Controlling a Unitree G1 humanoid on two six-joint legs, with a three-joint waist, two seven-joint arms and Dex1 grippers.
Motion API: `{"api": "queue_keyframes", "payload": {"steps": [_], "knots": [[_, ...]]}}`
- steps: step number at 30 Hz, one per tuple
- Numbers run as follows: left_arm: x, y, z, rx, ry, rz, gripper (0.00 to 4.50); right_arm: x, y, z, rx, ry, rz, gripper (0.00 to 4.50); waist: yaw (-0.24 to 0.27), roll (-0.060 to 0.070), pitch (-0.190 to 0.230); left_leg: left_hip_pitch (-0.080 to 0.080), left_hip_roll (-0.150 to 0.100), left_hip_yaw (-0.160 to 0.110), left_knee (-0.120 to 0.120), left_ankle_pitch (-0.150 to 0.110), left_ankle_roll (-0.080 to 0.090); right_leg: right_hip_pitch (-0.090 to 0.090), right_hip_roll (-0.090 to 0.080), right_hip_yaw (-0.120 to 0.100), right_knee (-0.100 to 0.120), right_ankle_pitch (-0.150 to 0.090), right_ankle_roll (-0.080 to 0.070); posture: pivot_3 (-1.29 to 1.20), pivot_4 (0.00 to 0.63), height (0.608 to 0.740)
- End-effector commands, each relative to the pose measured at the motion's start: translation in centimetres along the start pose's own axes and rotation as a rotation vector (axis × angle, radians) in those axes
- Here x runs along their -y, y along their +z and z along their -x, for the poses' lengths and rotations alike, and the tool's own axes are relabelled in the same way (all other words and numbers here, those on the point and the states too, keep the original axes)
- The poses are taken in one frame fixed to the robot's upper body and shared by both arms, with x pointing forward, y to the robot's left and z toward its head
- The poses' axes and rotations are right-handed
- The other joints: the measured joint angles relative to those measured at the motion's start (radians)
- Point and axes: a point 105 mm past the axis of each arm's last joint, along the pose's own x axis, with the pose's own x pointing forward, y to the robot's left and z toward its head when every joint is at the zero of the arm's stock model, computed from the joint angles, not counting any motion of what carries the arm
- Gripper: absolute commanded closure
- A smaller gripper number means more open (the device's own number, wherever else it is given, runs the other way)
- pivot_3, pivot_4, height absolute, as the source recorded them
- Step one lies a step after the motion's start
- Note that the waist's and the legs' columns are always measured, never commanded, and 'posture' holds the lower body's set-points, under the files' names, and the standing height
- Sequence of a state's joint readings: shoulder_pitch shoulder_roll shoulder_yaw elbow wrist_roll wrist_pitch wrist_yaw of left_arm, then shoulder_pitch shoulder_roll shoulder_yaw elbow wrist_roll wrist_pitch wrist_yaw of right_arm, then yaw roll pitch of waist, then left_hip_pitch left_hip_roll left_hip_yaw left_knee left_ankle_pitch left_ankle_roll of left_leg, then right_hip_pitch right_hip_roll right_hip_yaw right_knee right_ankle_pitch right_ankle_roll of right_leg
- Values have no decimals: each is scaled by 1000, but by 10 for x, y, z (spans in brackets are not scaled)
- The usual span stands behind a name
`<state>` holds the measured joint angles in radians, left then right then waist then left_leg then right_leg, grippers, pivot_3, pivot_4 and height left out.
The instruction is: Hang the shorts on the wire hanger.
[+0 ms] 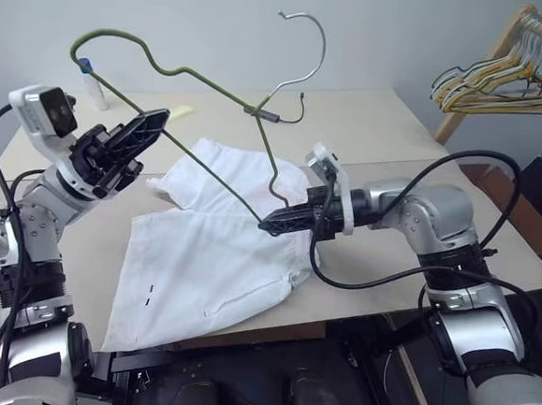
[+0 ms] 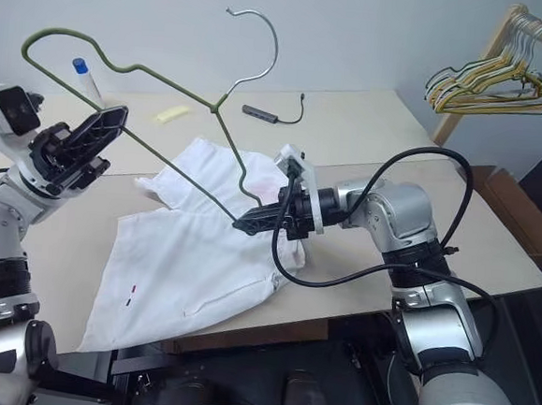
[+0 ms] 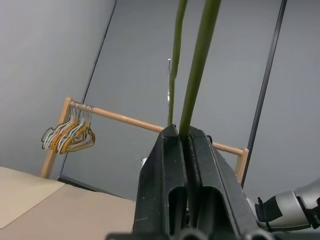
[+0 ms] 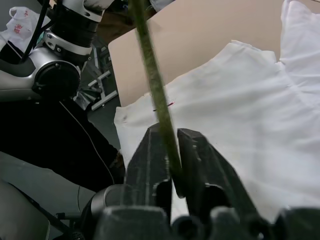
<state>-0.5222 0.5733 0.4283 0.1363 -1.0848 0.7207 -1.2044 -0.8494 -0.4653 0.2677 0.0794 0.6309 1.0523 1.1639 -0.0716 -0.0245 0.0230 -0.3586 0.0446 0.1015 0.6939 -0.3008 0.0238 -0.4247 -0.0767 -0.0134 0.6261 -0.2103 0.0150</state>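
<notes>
The wire hanger (image 1: 214, 85), thin and olive-green with a silvery hook (image 1: 314, 37), is held tilted in the air over the table. My left gripper (image 1: 155, 118) is shut on its long straight bar near the left end, seen close in the left wrist view (image 3: 179, 132). My right gripper (image 1: 269, 226) is shut on the bar's lower right end, with the wire (image 4: 152, 75) pinched between the fingers. The white shorts (image 1: 211, 254) lie spread flat on the table under the hanger, loose from both grippers. A tiny dark-and-red mark (image 1: 148, 293) shows near one hem.
A wooden rack with bunched yellow and dark hangers (image 1: 492, 84) stands at the far right. On the beige table (image 1: 398, 137) behind the shorts are a blue-capped bottle (image 1: 92, 85), a yellowish slip (image 1: 180, 111) and a dark cable with adapter (image 1: 278, 119).
</notes>
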Motion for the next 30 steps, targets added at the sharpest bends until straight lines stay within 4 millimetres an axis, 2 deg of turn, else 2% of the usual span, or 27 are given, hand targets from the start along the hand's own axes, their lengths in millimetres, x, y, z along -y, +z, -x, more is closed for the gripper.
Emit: {"api": "queue_keyframes", "payload": {"steps": [1,5,7,12,15,17,19,24,30], "knots": [[3,-3,-10,-16,-42,-48,4246,-1,10,4,31,-19,33,4499,0,0,0,0,0,0,0,0,0,0,0,0,0,0,0,-64,0,740],[-3,-12,-11,-31,-4,-36,3186,-2,13,4,51,-28,35,4500,-1,0,0,0,0,0,0,0,0,0,0,0,0,0,0,-77,0,740],[-10,-24,-11,-101,45,-48,2676,-3,19,7,88,-38,36,4500,-1,0,0,0,0,0,0,0,0,0,0,0,0,0,0,-86,0,740],[-30,-66,-3,-324,178,-68,1155,3,30,28,220,-126,-12,4500,-1,0,0,-1,0,0,0,0,0,0,0,0,0,0,0,-104,0,740],[-46,-99,5,-559,294,-190,175,13,18,50,254,-219,-105,4500,0,0,0,-1,0,2,0,0,0,0,0,-1,-1,0,0,-109,0,740],[-51,-111,11,-676,314,-285,32,15,3,65,249,-269,-180,4500,2,0,0,-2,0,3,0,0,0,0,-1,-1,-2,0,0,-112,0,740],[-47,-112,10,-694,282,-322,32,14,-11,79,238,-310,-247,4500,0,0,0,-4,0,6,0,-1,1,-2,-1,-1,-2,0,0,-112,0,740],[-38,-121,15,-868,171,-443,32,8,-67,126,213,-429,-582,4500,0,1,0,-13,0,9,0,-1,1,-13,-1,0,-1,0,0,-126,0,740],[-34,-130,22,-992,81,-504,32,-16,-124,150,188,-381,-858,4500,-3,1,-1,-11,0,9,0,-1,2,-11,0,2,-1,0,0,-140,0,740]]}}
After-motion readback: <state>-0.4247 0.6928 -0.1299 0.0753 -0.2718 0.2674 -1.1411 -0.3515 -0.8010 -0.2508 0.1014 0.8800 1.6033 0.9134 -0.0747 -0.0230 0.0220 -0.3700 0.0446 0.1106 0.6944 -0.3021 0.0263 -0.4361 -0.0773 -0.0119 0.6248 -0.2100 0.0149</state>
